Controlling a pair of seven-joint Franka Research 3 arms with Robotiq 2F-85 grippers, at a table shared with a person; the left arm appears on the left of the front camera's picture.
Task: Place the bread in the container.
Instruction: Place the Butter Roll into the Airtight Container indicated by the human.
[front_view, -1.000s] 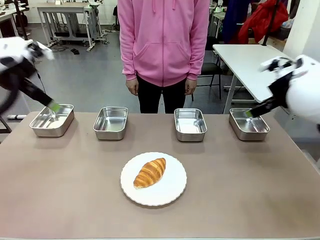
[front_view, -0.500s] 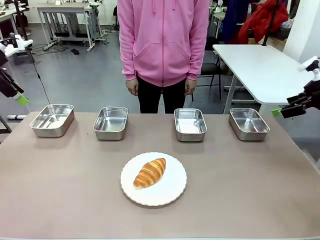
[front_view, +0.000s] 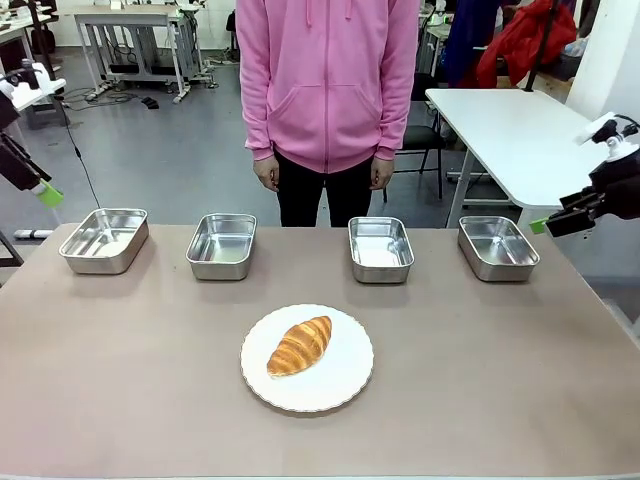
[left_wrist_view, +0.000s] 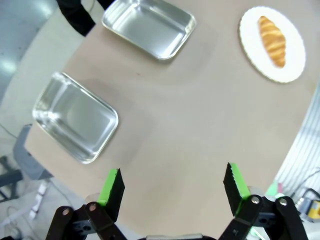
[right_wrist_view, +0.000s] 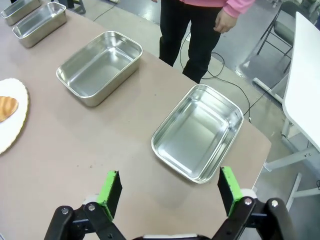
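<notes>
Nearest us in the front view, low in the centre of the frame, the golden-brown croissant-shaped bread (front_view: 300, 345) lies on a round white plate (front_view: 345, 385) on the brown table (front_view: 500, 390), untouched by either gripper. Beyond the plate, across the middle of the frame, we see four shallow rectangular trays of shiny stainless steel in a row: the leftmost tray (front_view: 104, 240), the second tray (front_view: 222, 245), the third tray (front_view: 381, 248) and the rightmost tray (front_view: 498, 247); we cannot tell which one is the container. At the left edge the left gripper (front_view: 45, 192) hangs in the air, up and to the left of the leftmost tray, its finger slanting down to the right. At the right edge the right gripper (front_view: 545, 225) hovers just right of the rightmost tray, pointing left and slightly down. In the left wrist view the green-padded fingers (left_wrist_view: 114, 187) rise from the bottom edge spread wide with nothing between them, high over the table, with the bread at the upper right. In the right wrist view the fingers (right_wrist_view: 111, 187) stand equally wide and empty above bare table, a tray just beyond them. Farthest off, a person in a pink hoodie (front_view: 328, 80) stands behind the table, arms down at the sides.
</notes>
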